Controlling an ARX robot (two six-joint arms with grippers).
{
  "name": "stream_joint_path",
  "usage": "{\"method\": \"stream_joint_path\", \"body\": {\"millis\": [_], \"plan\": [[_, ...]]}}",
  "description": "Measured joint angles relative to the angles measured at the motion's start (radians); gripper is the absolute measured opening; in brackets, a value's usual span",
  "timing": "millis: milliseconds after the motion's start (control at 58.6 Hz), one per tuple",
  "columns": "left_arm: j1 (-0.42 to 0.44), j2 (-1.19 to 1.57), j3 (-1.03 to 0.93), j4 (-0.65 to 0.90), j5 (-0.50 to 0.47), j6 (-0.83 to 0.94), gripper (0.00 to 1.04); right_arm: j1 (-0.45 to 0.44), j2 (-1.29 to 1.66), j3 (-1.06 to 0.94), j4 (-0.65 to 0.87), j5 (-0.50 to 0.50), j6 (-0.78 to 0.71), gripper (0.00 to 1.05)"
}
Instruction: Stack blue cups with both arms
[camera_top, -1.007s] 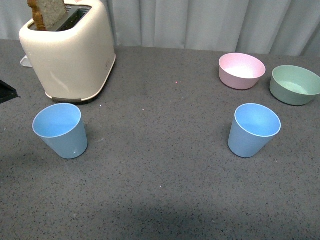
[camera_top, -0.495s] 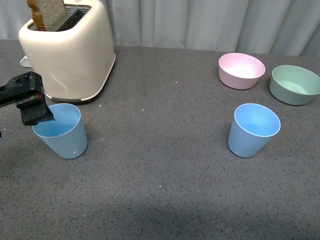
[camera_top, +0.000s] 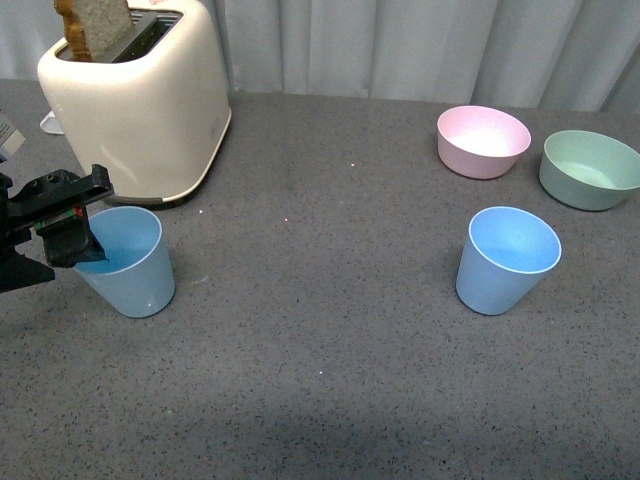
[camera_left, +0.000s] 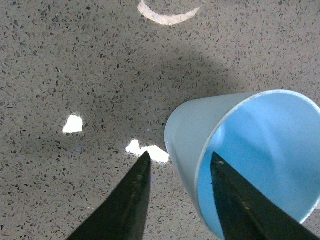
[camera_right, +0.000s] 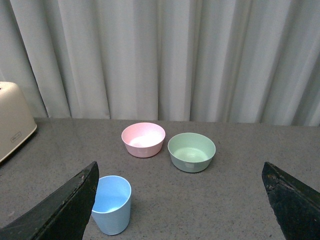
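Two light blue cups stand upright on the grey table. The left cup (camera_top: 128, 268) sits in front of the toaster, and my left gripper (camera_top: 72, 243) is at its left rim. In the left wrist view the left gripper (camera_left: 181, 156) is open and straddles the wall of this cup (camera_left: 260, 145), one finger (camera_left: 235, 200) inside and the other (camera_left: 132, 200) outside. The right cup (camera_top: 506, 260) stands alone near the bowls. My right gripper (camera_right: 179, 163) is open and empty, well above and in front of that cup (camera_right: 111, 204). The right arm is out of the front view.
A cream toaster (camera_top: 140, 95) with a slice of bread (camera_top: 95, 22) stands at the back left, close behind the left cup. A pink bowl (camera_top: 483, 140) and a green bowl (camera_top: 590, 170) sit at the back right. A curtain hangs behind the table.
My left gripper came in from the left edge and settled lower over the left cup's rim, with one finger now inside. Neither cup has moved.
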Motion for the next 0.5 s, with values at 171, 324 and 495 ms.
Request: {"method": "stream_joint_path", "body": {"millis": [171, 324, 495], "plan": [[-0.022, -0.003, 0.014, -0.034, -0.022, 0.004, 0.04, 0.000, 0.000, 0.000, 0.000, 0.000, 0.000, 0.95], [-0.083, -0.006, 0.046, -0.068, -0.035, 0.001, 0.04, 0.000, 0.000, 0.000, 0.000, 0.000, 0.000, 0.95], [-0.198, 0.011, 0.134, -0.076, -0.063, -0.014, 0.04, 0.000, 0.000, 0.000, 0.000, 0.000, 0.000, 0.95]]}}
